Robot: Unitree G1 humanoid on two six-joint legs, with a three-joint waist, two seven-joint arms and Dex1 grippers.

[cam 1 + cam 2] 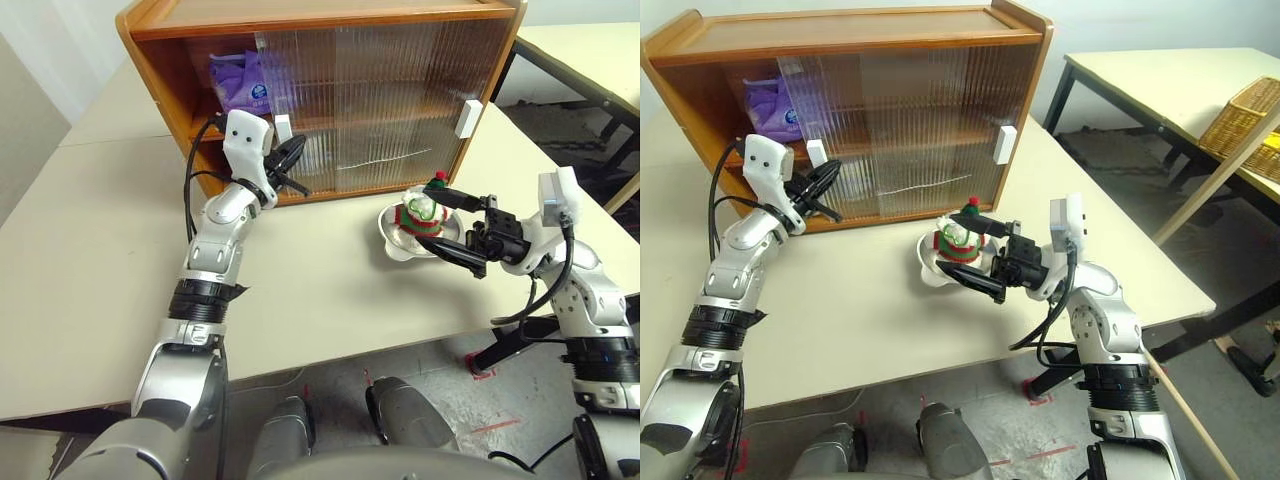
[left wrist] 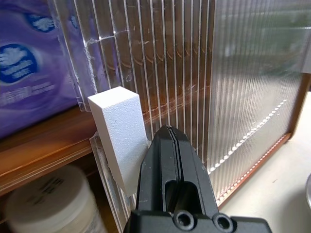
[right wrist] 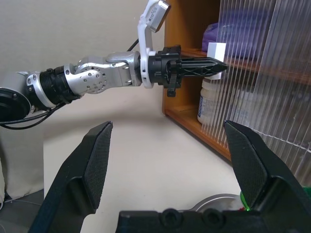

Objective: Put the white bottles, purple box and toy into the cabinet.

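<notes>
Left end effector: fingers pressed together, holding nothing, tip right at the white handle on the edge of the cabinet's ribbed sliding door, at the open left bay. Right end effector: spread wide, empty, fingers not yet either side of the toy, which sits in a shallow metal bowl on the desk, just in front of the cabinet.

Task things: purple box already on upper shelf, left bay. One white bottle on lower shelf behind the door edge; 2nd bottle can't be picked out. Toy not yet in.

Risks, as I judge them:
- Closed tip only nudges the handle w/o gripping it; could slip off, or push the door the wrong way and shut the bay the toy needs.
- Door edge is close to the bottle; a hard shove could knock it.
- Right fingers closing on the toy may catch the bowl rim and drag or tip the bowl; soft toy could squeeze out.

Writing: round blue logos w/ white lettering on the purple pack, too blurred to read. No bottle label legible.
</notes>
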